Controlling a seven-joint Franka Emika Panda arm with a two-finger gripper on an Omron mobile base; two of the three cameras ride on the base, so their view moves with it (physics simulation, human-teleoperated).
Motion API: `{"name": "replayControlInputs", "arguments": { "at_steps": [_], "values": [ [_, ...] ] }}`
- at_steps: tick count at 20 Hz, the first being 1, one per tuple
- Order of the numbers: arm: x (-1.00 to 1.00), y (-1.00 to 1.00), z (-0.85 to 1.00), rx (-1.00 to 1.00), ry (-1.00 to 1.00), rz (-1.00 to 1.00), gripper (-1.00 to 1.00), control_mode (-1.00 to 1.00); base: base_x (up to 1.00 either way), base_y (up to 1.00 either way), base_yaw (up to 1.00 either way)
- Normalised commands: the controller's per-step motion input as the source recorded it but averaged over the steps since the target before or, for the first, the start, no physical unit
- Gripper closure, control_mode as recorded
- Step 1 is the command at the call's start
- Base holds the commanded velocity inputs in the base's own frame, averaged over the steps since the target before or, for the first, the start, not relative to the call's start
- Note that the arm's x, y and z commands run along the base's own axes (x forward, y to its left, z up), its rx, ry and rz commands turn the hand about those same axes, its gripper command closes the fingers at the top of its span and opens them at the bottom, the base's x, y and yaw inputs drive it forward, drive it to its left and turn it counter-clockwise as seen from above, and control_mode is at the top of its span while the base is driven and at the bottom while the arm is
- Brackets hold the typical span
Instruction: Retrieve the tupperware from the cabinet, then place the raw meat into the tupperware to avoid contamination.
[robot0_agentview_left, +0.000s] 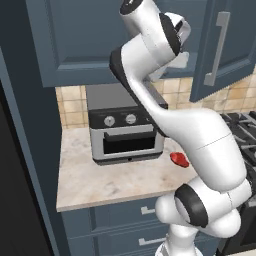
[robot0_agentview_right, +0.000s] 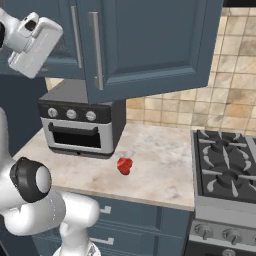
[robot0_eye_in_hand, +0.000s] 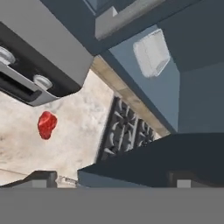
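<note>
In the left base view the toaster oven (robot0_agentview_left: 126, 131) stands at about nine o'clock on the marble counter (robot0_agentview_left: 95, 180), its back to the tiled wall, and the raw meat (robot0_agentview_left: 179, 159) lies on the counter just beside the oven's front right corner, at roughly three o'clock from it, partly hidden behind the white arm. Above, the cabinet (robot0_agentview_left: 85, 40) has its right door (robot0_agentview_left: 222, 45) swung open toward the camera, and the arm reaches up in front of the opening. In the right base view the oven (robot0_agentview_right: 80, 122) sits at nine o'clock, the red lump (robot0_agentview_right: 125, 165) lies about midway between the counter's back and front edges at about five o'clock from the oven, apart from it, and the stove (robot0_agentview_right: 225, 172) fills the three o'clock side; the open cabinet door (robot0_agentview_right: 150, 45) hangs across the top. In the hand view, which is rolled, the meat (robot0_eye_in_hand: 47, 124) shows at nine o'clock on the pale counter, the stove grates (robot0_eye_in_hand: 124, 131) lie at the centre, and the tupperware (robot0_eye_in_hand: 151, 54) rests inside the cabinet on its blue shelf at about one o'clock. The gripper (robot0_eye_in_hand: 111, 180) has its two dark tips spread wide at the bottom edge, with nothing between them.
</note>
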Motion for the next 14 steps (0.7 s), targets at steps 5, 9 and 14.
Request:
{"name": "replayControlInputs", "arguments": {
  "at_steps": [5,9,14],
  "values": [
    [0.48,-0.09,-0.35,-0.31,0.16,0.02,-1.0,-1.0,0.0,0.0,0.0],
    [0.39,-0.37,-0.12,-0.12,0.22,0.04,-1.0,-1.0,0.0,0.0,0.0],
    [0.14,-0.43,0.0,-0.08,0.3,0.02,-1.0,-1.0,0.0,0.0,0.0]
  ]
}}
